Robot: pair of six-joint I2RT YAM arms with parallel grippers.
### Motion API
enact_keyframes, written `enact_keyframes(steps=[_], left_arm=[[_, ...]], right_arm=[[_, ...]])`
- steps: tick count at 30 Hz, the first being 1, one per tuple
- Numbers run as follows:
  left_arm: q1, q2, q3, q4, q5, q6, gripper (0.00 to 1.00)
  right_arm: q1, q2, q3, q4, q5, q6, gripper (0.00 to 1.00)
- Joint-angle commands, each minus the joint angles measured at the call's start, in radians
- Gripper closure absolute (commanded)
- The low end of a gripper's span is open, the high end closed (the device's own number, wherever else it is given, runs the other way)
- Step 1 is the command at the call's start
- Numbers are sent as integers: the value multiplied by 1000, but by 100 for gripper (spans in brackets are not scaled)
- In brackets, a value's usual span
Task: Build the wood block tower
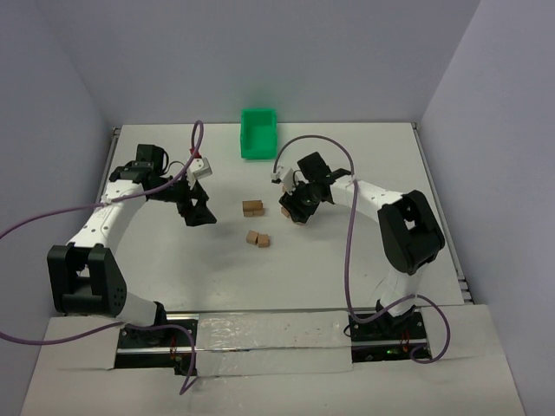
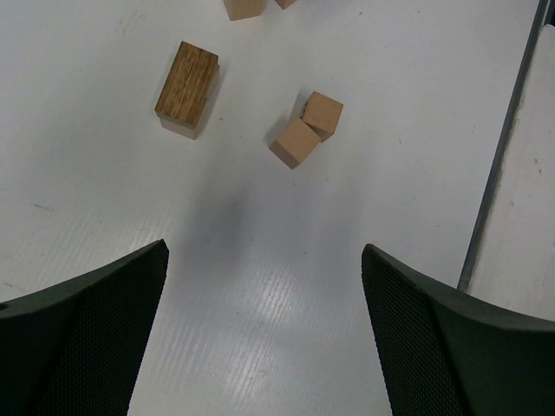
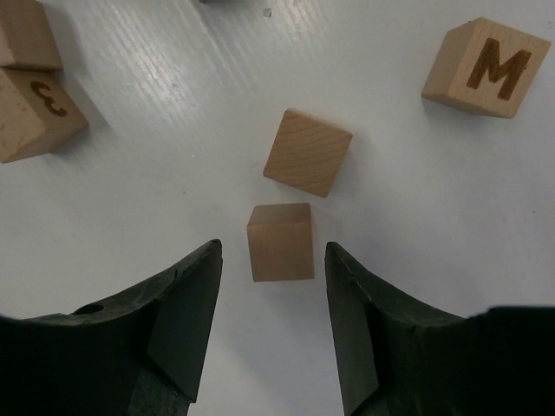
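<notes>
Tan wood blocks lie loose on the white table (image 1: 347,260). One pair (image 1: 252,208) lies side by side under a longer, darker block in the left wrist view (image 2: 186,84). A second pair (image 1: 257,239) also shows in that view (image 2: 308,128). My right gripper (image 1: 297,211) is open, and a plain cube (image 3: 280,241) lies on the table between its fingertips (image 3: 208,260). Beyond it are another plain cube (image 3: 308,152), a cube marked M (image 3: 487,68) and two cubes at the left (image 3: 35,113). My left gripper (image 1: 199,212) is open and empty over bare table (image 2: 264,251).
A green bin (image 1: 258,133) stands at the back of the table, beyond the blocks. Grey walls close in the table at the back and sides. A metal rail (image 2: 507,147) runs along the table's edge in the left wrist view.
</notes>
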Motion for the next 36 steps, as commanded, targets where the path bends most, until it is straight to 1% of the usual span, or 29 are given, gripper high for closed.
enact_keyframes(steps=[1,6,14,17,20,25,28,32,34,36], left_arm=[[4,-30,8,-6,50,44,2],[4,-21,8,0,54,49,2],[3,-24,3,22,53,43,1],[3,-15,10,20,49,49,1],[3,1,23,8,50,55,1],[1,10,34,24,56,42,1],[2,19,39,37,67,29,1],[10,54,59,55,101,-23,2],[27,94,86,34,159,-36,1],[37,113,98,24,191,-45,1]], right_arm=[[7,24,63,-11,38,-45,39],[7,28,50,-12,48,-71,38],[5,43,41,-50,18,-146,45],[7,47,48,-50,11,-164,51],[7,51,59,-53,12,-177,55],[7,48,79,-74,15,-216,70],[7,35,103,-104,-3,-230,74],[10,0,188,-181,-60,-270,82],[19,3,261,-259,-95,-314,86],[31,19,339,-311,-117,-340,86]])
